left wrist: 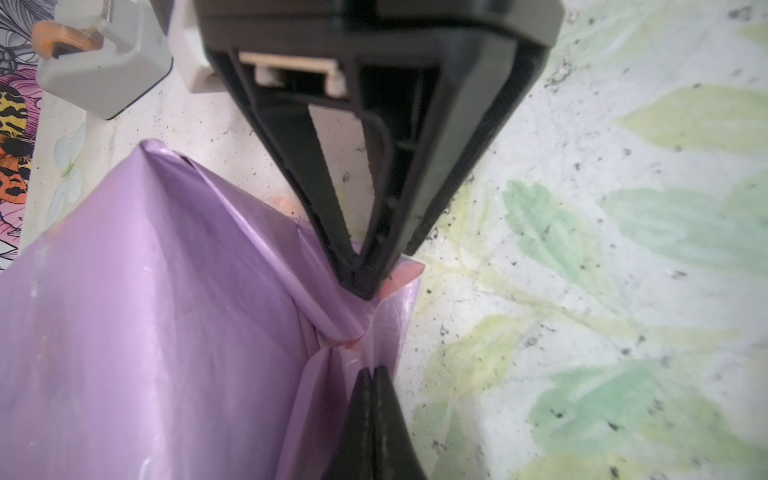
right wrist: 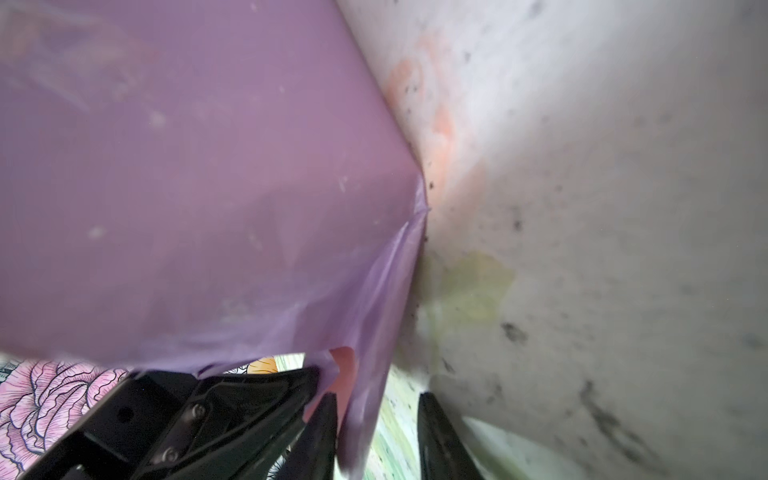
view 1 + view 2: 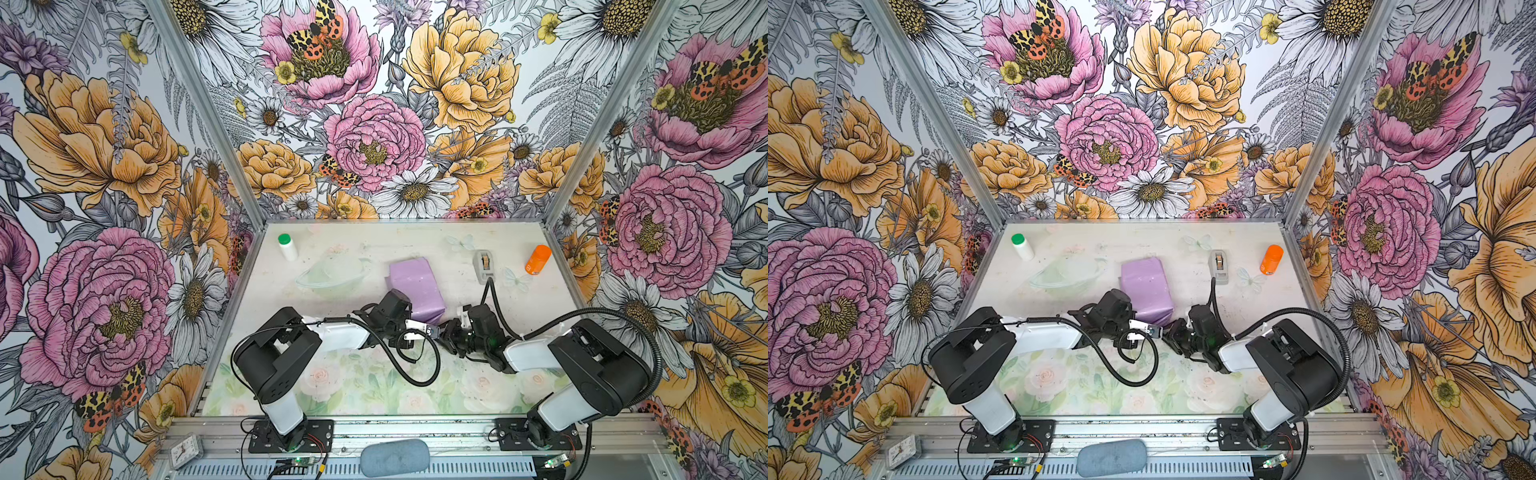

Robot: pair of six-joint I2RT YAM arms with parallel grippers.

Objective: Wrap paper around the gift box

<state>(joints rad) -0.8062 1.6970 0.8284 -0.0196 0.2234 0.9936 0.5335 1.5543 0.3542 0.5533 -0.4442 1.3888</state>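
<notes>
Paper (image 3: 412, 284), lilac and creased, covers the gift box, lying near the middle of the surface (image 3: 374, 386). Left pincer (image 1: 372, 376) is closed, its tips touching the gathered folds at the parcel's end toward the near edge. Right pincer (image 2: 378, 399) stands open, a loose paper flap between its jaws, beside the left pincer.

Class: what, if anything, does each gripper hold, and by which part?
The left gripper pinches the paper by its folded end flap; the right gripper straddles that flap, jaws apart, gripping nothing.
</notes>
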